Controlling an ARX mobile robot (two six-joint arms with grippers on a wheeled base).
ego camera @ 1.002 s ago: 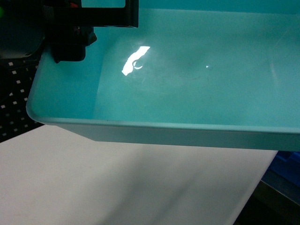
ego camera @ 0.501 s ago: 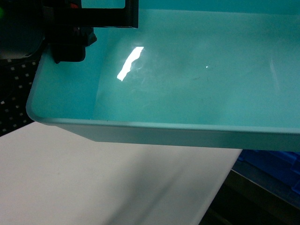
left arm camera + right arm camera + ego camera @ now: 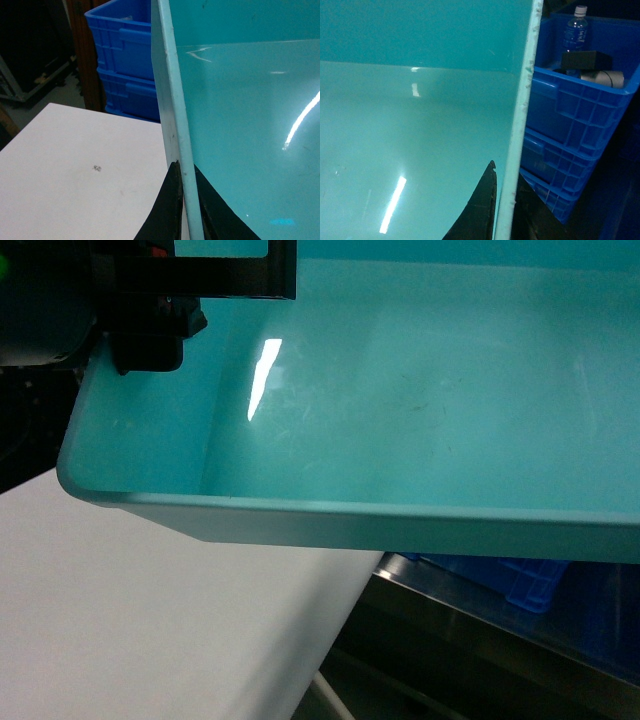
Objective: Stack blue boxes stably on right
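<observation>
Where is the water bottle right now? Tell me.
In the right wrist view, the water bottle stands at the upper right inside the top dark-blue crate, behind a black box, right of the turquoise tub.

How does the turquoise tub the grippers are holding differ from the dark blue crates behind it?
The turquoise tub is pale, smooth-walled and empty; the dark blue crates are deep blue and ribbed, the top one holding a bottle. The tub is held up by its rims; the crates sit stacked. Both are rectangular open-topped plastic.

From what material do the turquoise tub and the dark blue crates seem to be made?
The shallow turquoise tub looks like smooth, glossy plastic: lamps mirror in streaks on its floor, and the thin rim is rounded. The stacked dark blue crates look like stiffer moulded plastic, duller, with ribbed walls.
</observation>
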